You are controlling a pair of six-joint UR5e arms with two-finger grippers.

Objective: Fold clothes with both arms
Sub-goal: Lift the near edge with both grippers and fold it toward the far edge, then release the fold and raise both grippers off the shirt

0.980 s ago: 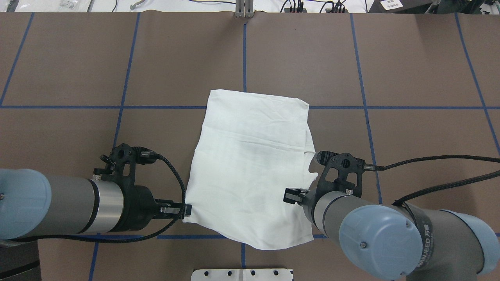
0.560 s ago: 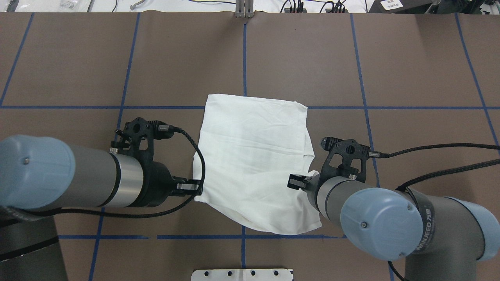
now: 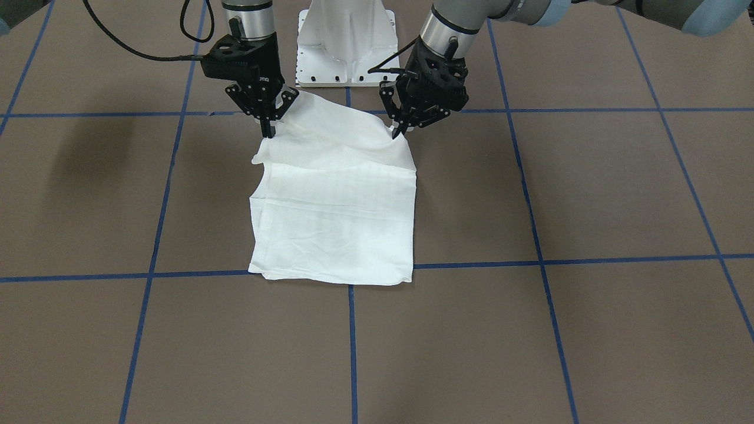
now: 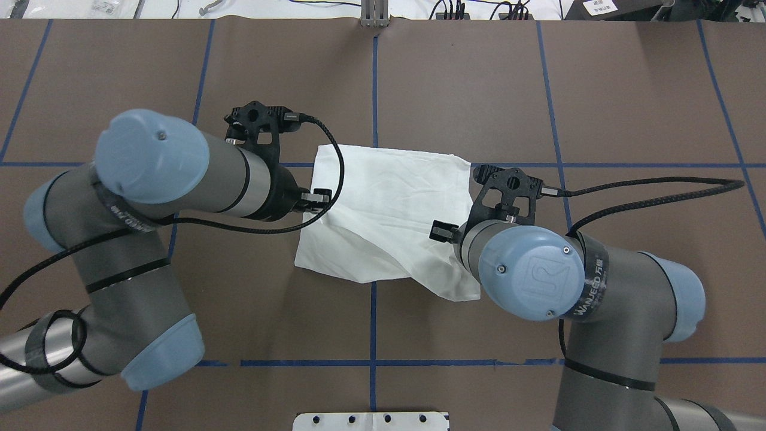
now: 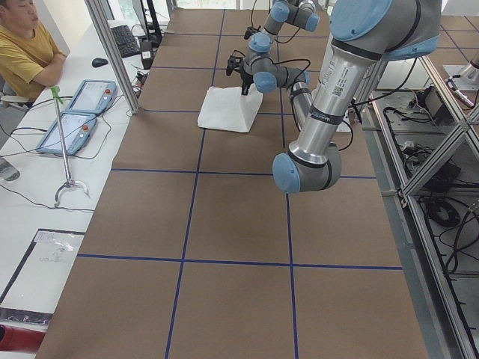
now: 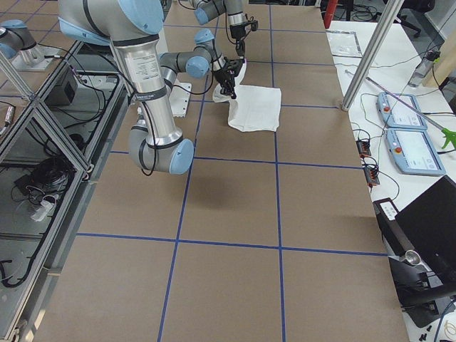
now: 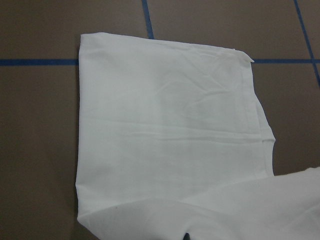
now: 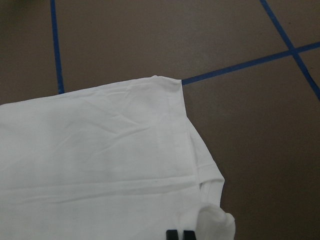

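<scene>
- My left claw (image 3: 397, 129) is pinched closed on one lifted corner of the white shirt (image 3: 336, 218).
- My right claw (image 3: 269, 129) is pinched closed on the other lifted corner.
- Ahead of and below both claws, the shirt's remainder lies flat on the brown table (image 3: 530, 330).

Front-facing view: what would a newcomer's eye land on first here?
The white shirt, bright against the brown table with its blue tape grid, lies partly folded near the middle. At its edge nearest the robot, the left gripper and the right gripper each pinch a corner and hold that edge lifted off the table, while the far part lies flat.
</scene>
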